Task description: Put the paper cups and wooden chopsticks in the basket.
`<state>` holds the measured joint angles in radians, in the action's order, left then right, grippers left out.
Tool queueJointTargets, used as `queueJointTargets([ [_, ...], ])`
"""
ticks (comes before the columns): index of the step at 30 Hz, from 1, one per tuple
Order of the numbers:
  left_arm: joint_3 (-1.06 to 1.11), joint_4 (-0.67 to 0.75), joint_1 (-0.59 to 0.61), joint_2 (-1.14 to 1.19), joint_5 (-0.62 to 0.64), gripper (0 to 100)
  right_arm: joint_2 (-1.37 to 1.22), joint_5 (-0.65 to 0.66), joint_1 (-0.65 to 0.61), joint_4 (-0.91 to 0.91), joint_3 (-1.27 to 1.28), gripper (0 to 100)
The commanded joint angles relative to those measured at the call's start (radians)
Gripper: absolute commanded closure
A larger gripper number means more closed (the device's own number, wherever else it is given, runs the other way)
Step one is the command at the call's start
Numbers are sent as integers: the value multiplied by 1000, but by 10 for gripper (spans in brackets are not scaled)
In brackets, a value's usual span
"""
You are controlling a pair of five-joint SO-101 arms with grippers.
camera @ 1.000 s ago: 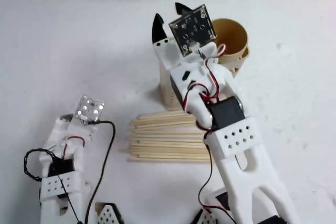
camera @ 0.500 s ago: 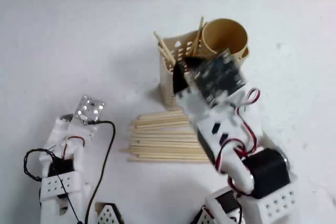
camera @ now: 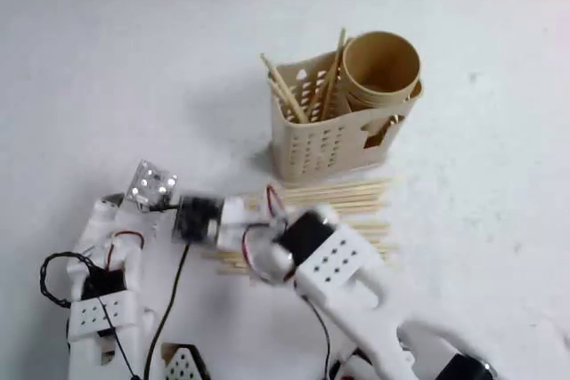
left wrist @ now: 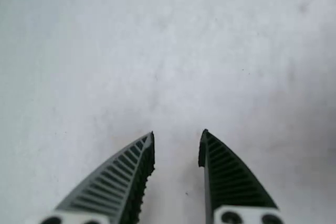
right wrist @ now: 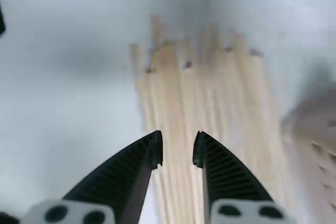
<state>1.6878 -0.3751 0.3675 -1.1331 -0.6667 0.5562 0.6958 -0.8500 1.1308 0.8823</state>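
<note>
Right hand (right wrist: 177,150): fingers apart with a narrow gap, nothing between them. Directly below and ahead of its fingertips lies the loose pile of wooden chopsticks (right wrist: 202,93), flat on the white counter (right wrist: 68,87), sticks roughly parallel and running away from the hand. I cannot tell whether the tips touch the sticks. In the high view the right arm (camera: 334,260) reaches across the near end of that pile (camera: 361,198), covering part of it. The basket (camera: 329,144) stands upright just past the pile, on the side farther from the right arm's base, its wall close against the farthest sticks. Inside it are the paper cups (camera: 381,64), nested in a stack at one end, and a few chopsticks (camera: 287,93) standing tilted in the other end, their tips above the rim. Left hand (left wrist: 177,140): fingers apart, holding nothing, bare counter below and ahead of it. The left arm (camera: 102,295) sits well to the side of the pile and the basket, apart from both.
</note>
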Motion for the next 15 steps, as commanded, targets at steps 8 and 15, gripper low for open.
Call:
queueJointTargets([
  [8, -2, -6, -5, -8, -5, 845, -8, 49, 16, -203, 249, 885],
  [15, -2, -6, -5, -8, -5, 845, -10, 52, 58, -223, 253, 886],
])
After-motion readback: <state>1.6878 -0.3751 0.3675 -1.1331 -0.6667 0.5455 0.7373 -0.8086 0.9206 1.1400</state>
